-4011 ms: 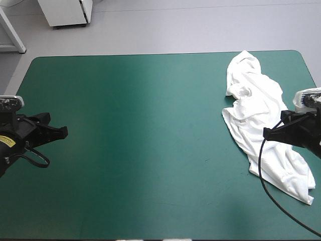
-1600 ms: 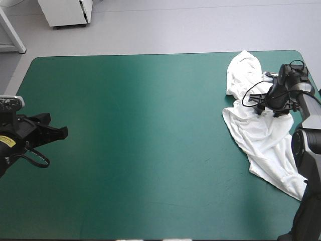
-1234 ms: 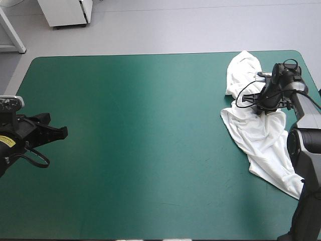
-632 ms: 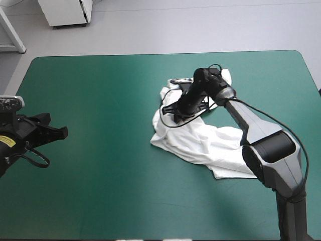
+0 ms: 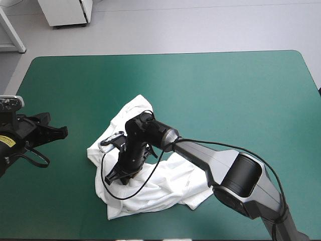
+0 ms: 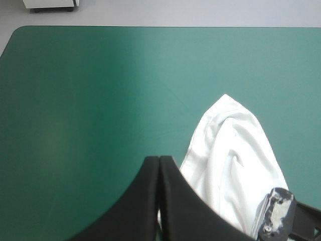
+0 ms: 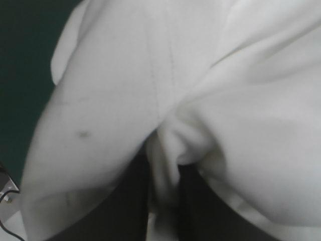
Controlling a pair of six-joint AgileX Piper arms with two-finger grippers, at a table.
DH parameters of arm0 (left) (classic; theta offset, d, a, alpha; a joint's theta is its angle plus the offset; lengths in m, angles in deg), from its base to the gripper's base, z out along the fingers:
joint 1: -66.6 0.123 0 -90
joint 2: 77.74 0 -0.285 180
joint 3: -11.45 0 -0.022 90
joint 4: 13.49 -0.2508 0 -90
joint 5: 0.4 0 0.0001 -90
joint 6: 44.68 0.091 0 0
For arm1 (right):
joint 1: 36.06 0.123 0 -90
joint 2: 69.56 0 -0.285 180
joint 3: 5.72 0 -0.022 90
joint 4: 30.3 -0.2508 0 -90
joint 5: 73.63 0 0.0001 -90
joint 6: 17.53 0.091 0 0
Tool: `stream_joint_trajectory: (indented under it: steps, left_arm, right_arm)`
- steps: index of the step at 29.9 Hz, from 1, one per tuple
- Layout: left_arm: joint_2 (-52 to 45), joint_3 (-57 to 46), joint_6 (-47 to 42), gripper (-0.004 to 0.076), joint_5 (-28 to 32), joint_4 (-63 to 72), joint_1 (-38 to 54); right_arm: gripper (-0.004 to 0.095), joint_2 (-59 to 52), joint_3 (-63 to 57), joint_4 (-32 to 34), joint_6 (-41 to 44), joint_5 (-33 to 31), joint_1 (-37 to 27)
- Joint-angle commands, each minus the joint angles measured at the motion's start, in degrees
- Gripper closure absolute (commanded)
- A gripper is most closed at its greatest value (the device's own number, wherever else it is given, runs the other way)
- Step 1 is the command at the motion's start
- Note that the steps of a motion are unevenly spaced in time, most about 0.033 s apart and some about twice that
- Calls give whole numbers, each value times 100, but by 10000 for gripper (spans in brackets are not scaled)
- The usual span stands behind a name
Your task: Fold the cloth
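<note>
- The white T-shirt (image 5: pixel 168 183) is lying as a crumpled heap on the teal-green table (image 5: pixel 225 85), toward seven o'clock from the table's centre, nothing spread flat yet.
- The right gripper (image 5: pixel 118 173) is reaching across to the heap's nine o'clock side. Its black fingers are pinching together on a thick fold of the shirt (the wrist view is showing white fabric bunched between them).
- The left gripper (image 5: pixel 61 132) is hovering near the table's nine o'clock edge, just clear of the shirt, its fingers pressed together on nothing.
- Judging the step: the shirt is being positioned for spreading. To do this well, the right gripper should be setting the fabric down within the left arm's reach. Each gripper should then be taking a single layer at a hem or shoulder, not a bunch, and drawing apart gently so the folds are opening without twisting.
- Counting: one T-shirt, two grippers, one table.
</note>
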State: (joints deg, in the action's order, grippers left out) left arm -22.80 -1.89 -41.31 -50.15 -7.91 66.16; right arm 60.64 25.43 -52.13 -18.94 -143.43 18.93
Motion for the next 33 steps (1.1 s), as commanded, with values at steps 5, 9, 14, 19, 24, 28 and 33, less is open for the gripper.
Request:
stream_joint_trajectory:
  steps: [5, 9, 14, 19, 24, 28, 33]
  left_arm:
    - [-7, 185, -27, 733, 386, 55, 3]
    - [-7, 185, -27, 733, 376, 65, 3]
    - [-7, 185, -27, 733, 386, 65, 3]
    - [-7, 185, -27, 733, 409, 65, 3]
    - [-7, 185, 33, 733, 421, 15, 3]
    - [-7, 185, 152, 733, 421, 15, 3]
    - [127, 185, 165, 733, 92, -184, 3]
  right_arm:
    - [730, -473, 84, -143, 2, 6, -5]
    - [409, -641, 117, 2, -12, 6, -5]
    - [376, -1067, 294, 1037, 315, 6, -5]
    - [415, -1757, 377, 1968, 587, 6, -272]
    - [414, -2436, 377, 2749, 750, 6, -882]
    - [414, -2933, -120, 2274, 823, 6, -1703]
    - [414, -3619, -1433, 2115, 823, 6, -2606]
